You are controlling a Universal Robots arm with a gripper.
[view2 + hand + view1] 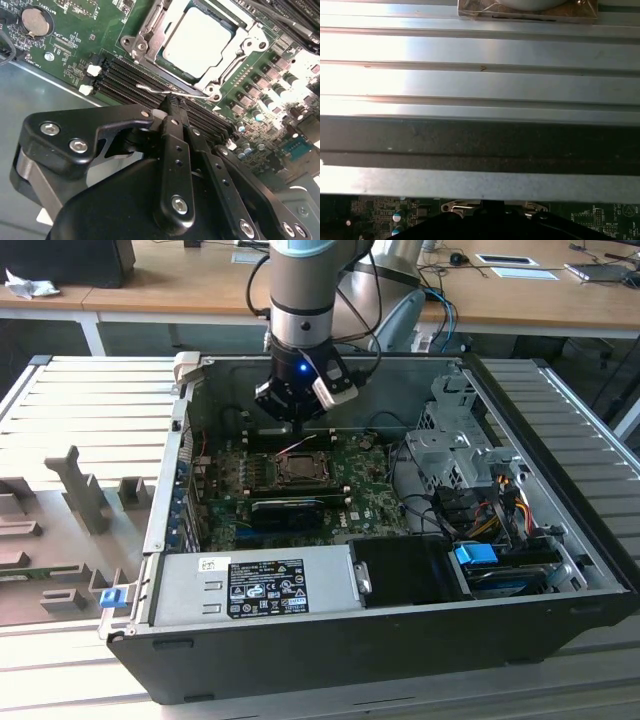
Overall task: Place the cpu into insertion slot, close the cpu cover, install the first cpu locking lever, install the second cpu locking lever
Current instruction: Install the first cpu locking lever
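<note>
Cpu: the cpu (197, 40) lies flat in the insertion slot (141, 46), its pale metal face up, seated so the frame can bear on its edges.
Cpu cover: the cpu cover (243, 46) is down over the chip, and the chip's face shows through its square window; judging by this, the placing and closing steps are done.
Locking lever: a thin wire locking lever (150, 88) runs along the socket's edge, between the socket and the long black memory slots (125, 75). It looks not yet tucked under its catch, though I cannot be sure.
Gripper: in the second wrist view the gripper (172, 101) has its fingers pressed together into one narrow point, with the tips against the lever wire. A slim tip suits pushing a wire in such a tight gap. The wire is not nipped between the tips.
Arm: in the exterior view the gripper (297, 425) hangs near-vertical inside the open computer case (400, 640), just beside the socket (300, 468) on the green motherboard (370, 510).
</note>
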